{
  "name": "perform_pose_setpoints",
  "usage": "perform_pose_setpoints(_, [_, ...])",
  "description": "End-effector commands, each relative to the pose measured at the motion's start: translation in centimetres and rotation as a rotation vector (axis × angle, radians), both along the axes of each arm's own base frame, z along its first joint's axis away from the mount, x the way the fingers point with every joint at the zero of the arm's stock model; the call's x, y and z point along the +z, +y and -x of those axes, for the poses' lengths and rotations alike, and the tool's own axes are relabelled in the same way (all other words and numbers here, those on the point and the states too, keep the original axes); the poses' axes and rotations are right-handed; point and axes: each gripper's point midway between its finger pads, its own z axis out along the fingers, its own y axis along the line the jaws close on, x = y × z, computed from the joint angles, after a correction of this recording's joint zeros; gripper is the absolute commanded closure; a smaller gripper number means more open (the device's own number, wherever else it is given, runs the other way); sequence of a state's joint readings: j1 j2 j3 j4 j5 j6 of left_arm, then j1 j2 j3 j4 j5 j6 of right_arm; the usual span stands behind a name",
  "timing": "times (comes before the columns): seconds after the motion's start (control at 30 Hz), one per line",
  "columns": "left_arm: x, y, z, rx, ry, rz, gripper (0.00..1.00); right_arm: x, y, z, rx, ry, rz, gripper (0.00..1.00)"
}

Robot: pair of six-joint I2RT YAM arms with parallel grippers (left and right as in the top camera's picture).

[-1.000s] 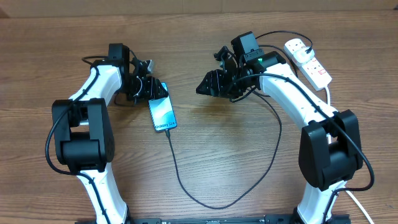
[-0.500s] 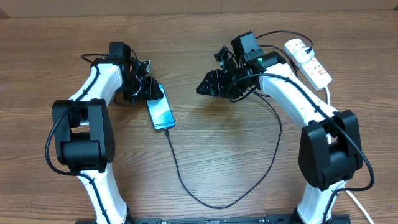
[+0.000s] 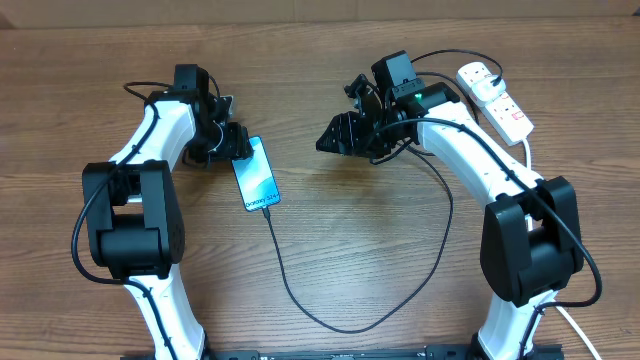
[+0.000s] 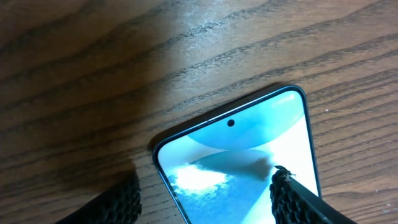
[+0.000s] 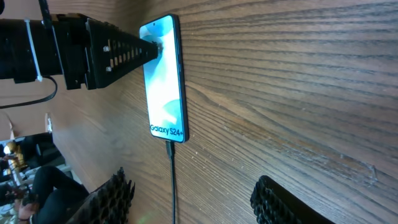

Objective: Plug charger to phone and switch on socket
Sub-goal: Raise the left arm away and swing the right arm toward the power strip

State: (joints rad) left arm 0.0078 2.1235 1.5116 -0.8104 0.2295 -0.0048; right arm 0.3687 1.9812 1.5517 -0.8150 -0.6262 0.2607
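Phone lies flat on the bench, screen up, with the charger tip sitting in its bottom end. Left hand is right at the phone's top edge, fingers spread, clamping nothing. Right hand hangs open, well apart from the phone. Socket lies at the far right of the bench.

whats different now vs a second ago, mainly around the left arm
The left gripper widened its jaws at the phone's top end and pulled back a little toward its arm. The phone slid and turned slightly toward that arm. It now looks released, with one finger clear of its edge. Unchanged: the right gripper open above the table, the charger in the phone's bottom end, the socket.
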Motion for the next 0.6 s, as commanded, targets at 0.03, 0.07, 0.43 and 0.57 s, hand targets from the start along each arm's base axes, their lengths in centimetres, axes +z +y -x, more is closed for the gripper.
perform_pose_setpoints(0.03, [0.8,1.3,-0.6,0.027,0.002,-0.052,0.39,2.4,-0.3,-0.6,-0.007,-0.076,0.004,0.37])
perform_pose_setpoints(0.07, [2.0,1.4,-1.3,0.031,-0.010,-0.052,0.39,2.6,-0.5,-0.8,-0.013,-0.083,0.005,0.38])
perform_pose_setpoints(0.43, [19.2,1.7,-6.0,0.040,-0.240,-0.055,0.39,8.7,-5.4,-2.4,-0.143,-0.248,0.187,0.37])
perform_pose_setpoints(0.57, [24.6,1.3,-5.8,0.035,-0.328,-0.040,0.39,10.8,-9.3,-3.2,-0.240,-0.280,0.266,0.37])
